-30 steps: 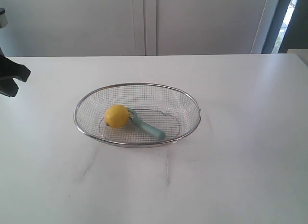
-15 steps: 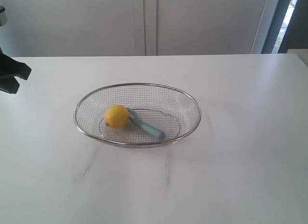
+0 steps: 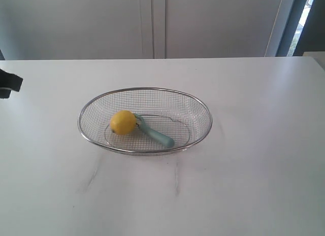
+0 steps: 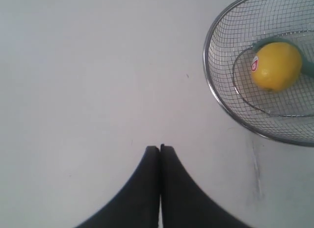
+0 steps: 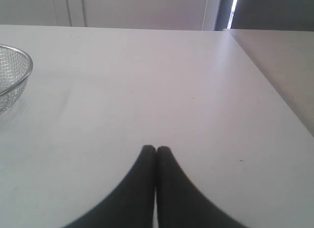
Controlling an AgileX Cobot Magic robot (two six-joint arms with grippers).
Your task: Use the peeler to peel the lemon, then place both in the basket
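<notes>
The yellow lemon (image 3: 123,122) (image 4: 276,66) lies inside the silver wire basket (image 3: 203,108) (image 4: 212,83), on its left half. Beside it in the basket rests the pale teal peeler (image 3: 156,135), its head against the lemon; only a sliver of the peeler (image 4: 308,67) shows in the left wrist view. My left gripper (image 4: 160,147) is shut and empty over bare table, well away from the basket; its dark tip (image 3: 9,83) shows at the far left edge of the exterior view. My right gripper (image 5: 156,148) is shut and empty over bare table, with the basket's rim (image 5: 25,73) off to one side.
The white table (image 3: 254,185) carries only the basket. Its right edge (image 5: 267,86) runs near the right gripper. Pale cabinet doors (image 3: 152,23) stand behind the table.
The left arm has drawn back toward the left edge of the exterior view, so less of it shows now. The lemon, peeler and basket have stayed put.
</notes>
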